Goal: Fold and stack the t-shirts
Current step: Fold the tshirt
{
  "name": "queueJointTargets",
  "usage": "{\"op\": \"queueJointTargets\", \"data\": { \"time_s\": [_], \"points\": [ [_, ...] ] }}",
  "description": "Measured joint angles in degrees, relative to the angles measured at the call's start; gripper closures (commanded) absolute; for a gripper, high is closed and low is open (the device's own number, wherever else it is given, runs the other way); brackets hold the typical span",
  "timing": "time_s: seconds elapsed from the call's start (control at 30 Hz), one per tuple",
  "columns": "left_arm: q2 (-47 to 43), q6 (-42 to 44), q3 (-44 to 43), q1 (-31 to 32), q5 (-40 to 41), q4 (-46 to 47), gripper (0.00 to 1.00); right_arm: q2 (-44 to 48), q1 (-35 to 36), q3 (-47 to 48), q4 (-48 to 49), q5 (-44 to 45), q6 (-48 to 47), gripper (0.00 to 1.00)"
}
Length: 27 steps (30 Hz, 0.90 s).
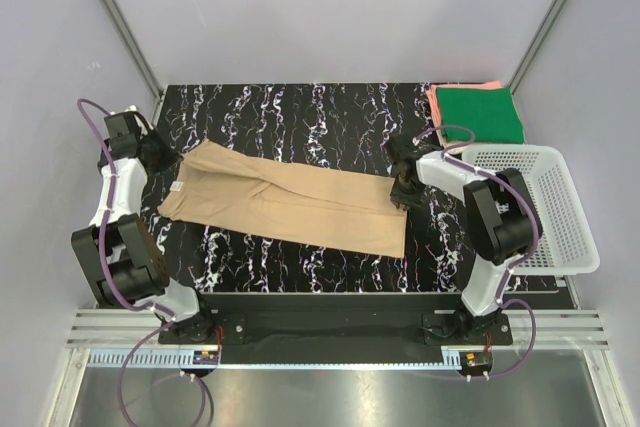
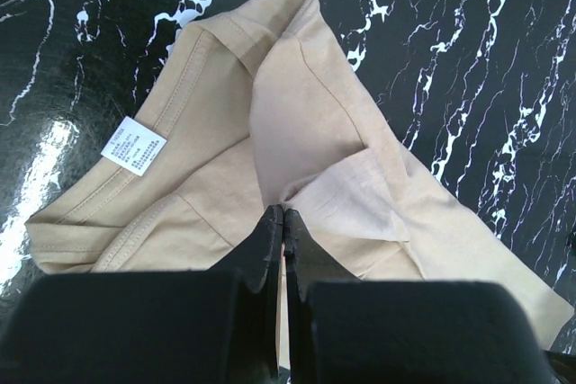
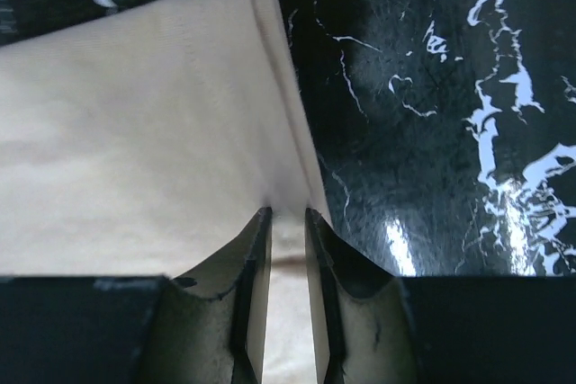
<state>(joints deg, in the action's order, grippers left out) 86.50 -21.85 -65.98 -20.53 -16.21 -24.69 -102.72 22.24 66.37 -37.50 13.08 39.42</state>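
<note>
The tan t-shirt [image 1: 290, 202] lies as a long folded strip across the black marbled table [image 1: 300, 107]. My left gripper [image 1: 165, 159] is at the strip's left, collar end. In the left wrist view that gripper [image 2: 283, 213] is shut, pinching a raised fold of the tan cloth [image 2: 306, 114] near the white label [image 2: 133, 146]. My right gripper [image 1: 403, 197] is at the strip's right end. The right wrist view shows that gripper [image 3: 288, 213] closed narrowly on the edge of the cloth [image 3: 135, 132], which fills the gap. A folded dark green t-shirt [image 1: 482, 112] rests on a coral-pink one [image 1: 436, 97] at the back right.
A white plastic mesh basket [image 1: 580, 237] stands at the right edge of the table, just beside the right arm. Grey walls close in the table at the back and both sides.
</note>
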Motion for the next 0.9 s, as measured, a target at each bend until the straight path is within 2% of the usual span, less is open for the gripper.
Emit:
{"op": "queueJointTargets", "data": {
  "time_s": [0.53, 0.73, 0.9],
  "points": [
    [-4.4, 0.3, -2.6, 0.1, 1.8, -3.0, 1.00, -2.5, -1.2, 0.9, 0.2, 1.0, -2.2, 0.73],
    [-8.0, 1.1, 1.6, 0.1, 3.9, -3.0, 1.00, -2.5, -1.4, 0.9, 0.3, 0.9, -2.8, 0.73],
    [-6.4, 2.5, 4.7, 0.1, 5.9, -3.0, 1.00, -2.5, -1.4, 0.9, 0.4, 0.9, -3.3, 0.73]
  ]
}}
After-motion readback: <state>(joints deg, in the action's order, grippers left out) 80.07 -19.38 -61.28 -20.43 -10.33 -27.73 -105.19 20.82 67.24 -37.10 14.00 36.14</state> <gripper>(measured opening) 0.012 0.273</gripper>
